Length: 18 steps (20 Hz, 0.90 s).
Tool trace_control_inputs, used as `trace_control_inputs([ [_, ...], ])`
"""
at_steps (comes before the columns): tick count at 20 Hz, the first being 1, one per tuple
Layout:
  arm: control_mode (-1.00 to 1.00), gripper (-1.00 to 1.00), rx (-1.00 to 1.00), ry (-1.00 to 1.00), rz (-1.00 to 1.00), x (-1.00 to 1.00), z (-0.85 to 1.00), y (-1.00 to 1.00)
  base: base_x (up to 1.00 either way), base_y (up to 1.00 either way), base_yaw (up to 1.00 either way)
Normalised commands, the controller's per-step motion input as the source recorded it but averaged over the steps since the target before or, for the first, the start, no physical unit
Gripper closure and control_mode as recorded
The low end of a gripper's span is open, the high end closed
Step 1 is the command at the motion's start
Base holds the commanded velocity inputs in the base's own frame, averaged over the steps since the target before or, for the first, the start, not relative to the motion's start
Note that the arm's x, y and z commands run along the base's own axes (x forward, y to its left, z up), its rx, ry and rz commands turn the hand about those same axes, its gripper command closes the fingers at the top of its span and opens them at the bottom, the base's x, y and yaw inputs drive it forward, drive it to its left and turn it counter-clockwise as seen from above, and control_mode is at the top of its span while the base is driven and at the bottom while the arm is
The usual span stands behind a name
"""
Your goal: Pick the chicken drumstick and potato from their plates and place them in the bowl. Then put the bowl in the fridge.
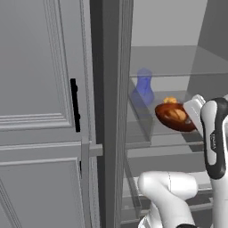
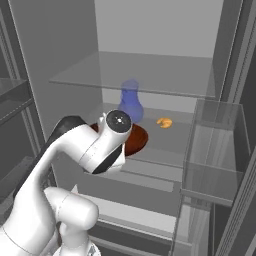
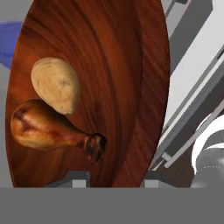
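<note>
The reddish-brown bowl (image 3: 127, 65) hangs tilted inside the open fridge (image 2: 150, 75), just over a glass shelf. My gripper (image 3: 116, 179) is shut on the bowl's near rim, one finger on each side of it. In the bowl, the tan potato (image 3: 56, 85) lies against the brown chicken drumstick (image 3: 43, 129), whose bone end points toward my fingers. From the left base camera the bowl (image 1: 171, 119) shows its contents, and my gripper (image 1: 191, 120) holds its right edge. In the right base view my hand covers most of the bowl (image 2: 139, 140). The plates are out of view.
A translucent blue vase (image 1: 144, 87) (image 2: 130, 102) stands on the same shelf behind the bowl, and a small orange item (image 1: 169, 100) (image 2: 164, 122) lies to its right. A clear door bin (image 2: 215, 150) juts out at right. The closed grey door (image 1: 40, 111) stands at left.
</note>
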Motion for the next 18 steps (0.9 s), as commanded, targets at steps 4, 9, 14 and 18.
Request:
trace_control_inputs([
  [4, -1.0, 1.0, -0.09, -0.08, 0.04, 0.98, -0.62, 0.0, 0.0, 0.0, 0.0],
  [9, -1.0, 1.0, 0.0, 0.0, 0.07, 0.83, -0.41, -0.03, 0.0, 0.0, 0.0],
  [14, -1.0, 1.0, 0.0, 0.0, 0.1, 0.7, -0.26, -0.29, 0.0, 0.0, 0.0],
  [18, -1.0, 1.0, 0.0, 0.02, 0.09, 0.49, -0.26, -0.19, 0.0, 0.0, 0.0],
])
